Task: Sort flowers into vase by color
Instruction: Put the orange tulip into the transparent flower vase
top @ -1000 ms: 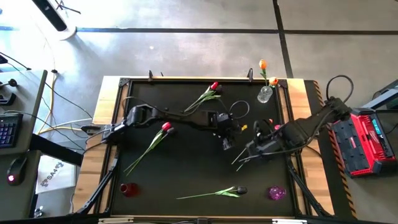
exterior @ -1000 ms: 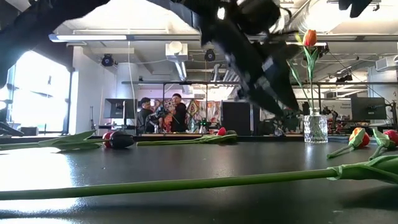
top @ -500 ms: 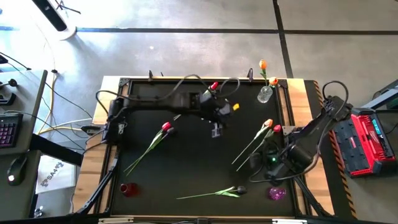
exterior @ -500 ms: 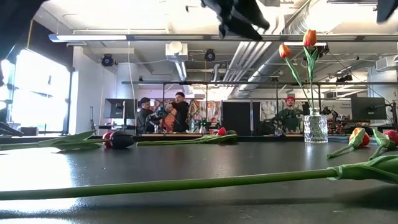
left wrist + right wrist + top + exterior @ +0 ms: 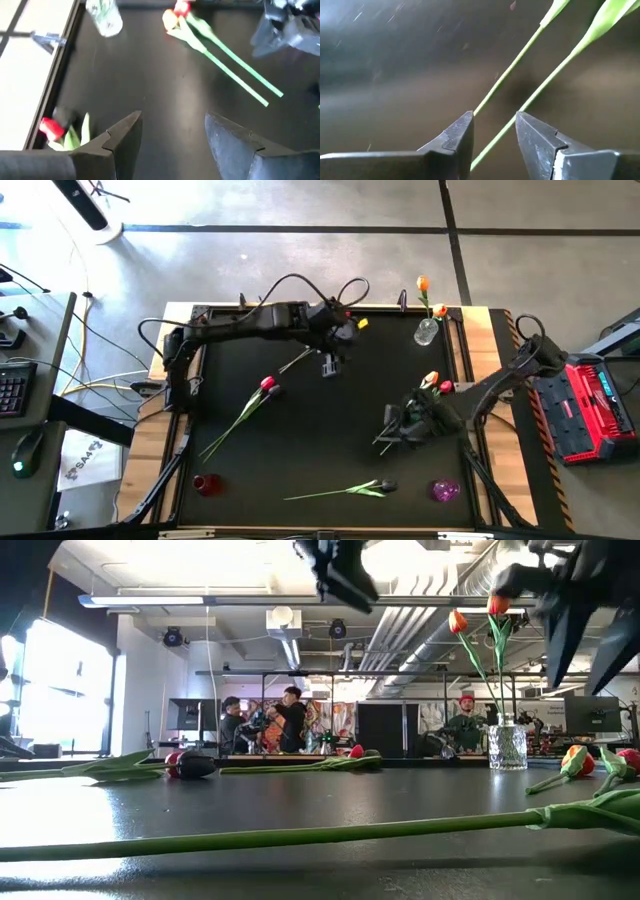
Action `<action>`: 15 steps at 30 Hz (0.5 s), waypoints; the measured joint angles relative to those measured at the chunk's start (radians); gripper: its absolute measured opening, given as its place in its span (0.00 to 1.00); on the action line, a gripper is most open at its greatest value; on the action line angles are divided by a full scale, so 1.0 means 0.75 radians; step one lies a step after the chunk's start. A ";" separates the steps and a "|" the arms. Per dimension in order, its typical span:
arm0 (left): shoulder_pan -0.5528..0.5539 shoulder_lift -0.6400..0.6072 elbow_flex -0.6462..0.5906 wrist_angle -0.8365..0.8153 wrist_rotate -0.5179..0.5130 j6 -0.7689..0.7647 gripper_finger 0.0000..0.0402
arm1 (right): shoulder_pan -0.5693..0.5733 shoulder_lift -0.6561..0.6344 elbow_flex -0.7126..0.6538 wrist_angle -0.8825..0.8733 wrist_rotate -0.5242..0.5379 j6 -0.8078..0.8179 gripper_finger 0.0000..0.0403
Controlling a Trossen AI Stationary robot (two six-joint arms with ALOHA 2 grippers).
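Observation:
Several tulips lie flat on the black table. An orange tulip (image 5: 431,380) and a red one (image 5: 445,387) lie side by side near the right edge, their stems (image 5: 512,62) running toward the middle. My right gripper (image 5: 392,425) (image 5: 494,116) is open above the stems' lower ends, with one stem showing between its fingertips. My left gripper (image 5: 328,366) (image 5: 172,117) is open and raised near the far edge, beside a red tulip (image 5: 345,318). A clear vase (image 5: 427,331) at the far right corner holds two orange tulips (image 5: 422,283).
Another red tulip (image 5: 268,385) lies left of the middle. A dark tulip (image 5: 386,485) lies near the near edge. A red vase (image 5: 207,485) stands at the near left corner and a purple vase (image 5: 445,490) at the near right. People stand in the room beyond (image 5: 290,720).
My left gripper has moved from the table's middle toward the far edge and a little left, rising to the top of the low view. My right arm still reaches in from the right edge, and its gripper now hangs over the lower ends of the paired stems. The flowers have not moved.

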 joint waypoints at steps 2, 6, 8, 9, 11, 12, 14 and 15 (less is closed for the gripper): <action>0.013 0.000 0.000 -0.029 0.001 0.008 0.51 | -0.061 0.000 -0.036 0.004 -0.017 -0.006 0.34; 0.028 0.000 0.000 -0.048 0.007 0.009 0.51 | -0.170 0.000 -0.097 0.006 -0.058 -0.009 0.34; 0.033 0.000 0.000 -0.049 0.007 0.009 0.51 | -0.215 0.000 -0.119 0.005 -0.099 -0.005 0.34; 0.033 0.000 0.000 -0.050 0.007 0.009 0.51 | -0.235 0.000 -0.130 0.006 -0.126 0.001 0.34; 0.028 0.000 0.000 -0.051 0.007 0.009 0.51 | -0.268 0.000 -0.153 0.001 -0.184 0.011 0.34; 0.026 0.000 0.000 -0.050 0.007 0.010 0.51 | -0.282 0.000 -0.165 -0.001 -0.213 0.030 0.34; 0.022 0.000 0.000 -0.043 0.008 0.016 0.51 | -0.307 0.000 -0.193 0.000 -0.271 0.078 0.34; 0.021 0.000 0.000 -0.043 0.008 0.020 0.51 | -0.317 0.000 -0.209 0.002 -0.302 0.100 0.34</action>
